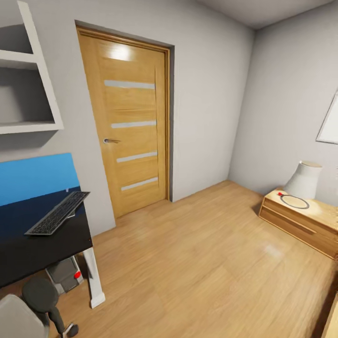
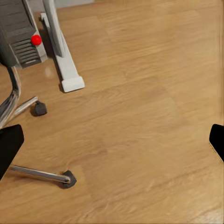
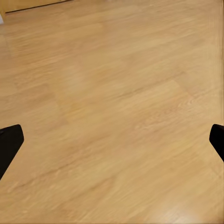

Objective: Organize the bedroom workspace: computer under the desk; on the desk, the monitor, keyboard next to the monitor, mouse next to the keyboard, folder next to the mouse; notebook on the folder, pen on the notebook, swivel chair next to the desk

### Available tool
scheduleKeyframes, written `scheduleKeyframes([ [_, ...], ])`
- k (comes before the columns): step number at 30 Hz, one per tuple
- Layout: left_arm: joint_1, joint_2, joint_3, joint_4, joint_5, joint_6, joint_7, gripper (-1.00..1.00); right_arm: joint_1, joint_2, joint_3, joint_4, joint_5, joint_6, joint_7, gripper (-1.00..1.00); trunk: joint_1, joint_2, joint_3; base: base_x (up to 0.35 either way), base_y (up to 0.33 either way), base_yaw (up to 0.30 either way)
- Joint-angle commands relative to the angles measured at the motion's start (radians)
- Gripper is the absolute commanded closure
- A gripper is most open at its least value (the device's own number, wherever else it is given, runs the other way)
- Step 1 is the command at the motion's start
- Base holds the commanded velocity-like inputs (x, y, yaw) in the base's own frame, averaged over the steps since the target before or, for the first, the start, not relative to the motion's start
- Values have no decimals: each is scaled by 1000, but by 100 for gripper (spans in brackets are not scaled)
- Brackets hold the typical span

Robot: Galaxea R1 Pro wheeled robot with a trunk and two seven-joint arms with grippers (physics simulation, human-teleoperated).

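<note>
The desk point(image 1: 28, 249) with its glossy black top stands at the left, and the silver-grey keyboard point(image 1: 58, 213) lies on it at an angle. Beneath the top, beside the white leg point(image 1: 94, 277), sits the grey computer point(image 1: 63, 273), seen closer as the computer point(image 2: 21, 35) with a red button. The swivel chair point(image 1: 19, 317) shows its grey seat and a black armrest at the lower left; its chrome base point(image 2: 37, 173) and castors rest on the floor. My left gripper point(image 2: 112, 144) and right gripper point(image 3: 112, 144) hang open over bare floor. The monitor, mouse, folder, notebook and pen are out of view.
A closed wooden door point(image 1: 131, 126) is straight ahead. A low light-wood drawer chest point(image 1: 300, 220) with a white lamp point(image 1: 304, 178) stands at the right wall. White shelves point(image 1: 28, 70) and a blue wall panel point(image 1: 37, 176) hang above the desk. Wooden floor stretches between them.
</note>
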Motion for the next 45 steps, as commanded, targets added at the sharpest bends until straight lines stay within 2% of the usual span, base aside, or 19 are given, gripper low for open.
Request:
scheduleKeyframes([
  [1,0,0,-4,-1,1,-2,7,-100,-1,0,3,1,9,-2,-10,-100,1,-1,-1,324,28,-248],
  [15,0,0,-5,0,1,0,7,-100,-1,0,2,1,8,-2,-10,-100,1,-1,-1,329,-3,-226],
  [45,0,1,-7,1,1,3,6,-100,-1,0,2,0,8,-8,-11,-100,1,-1,-1,331,-5,-7],
])
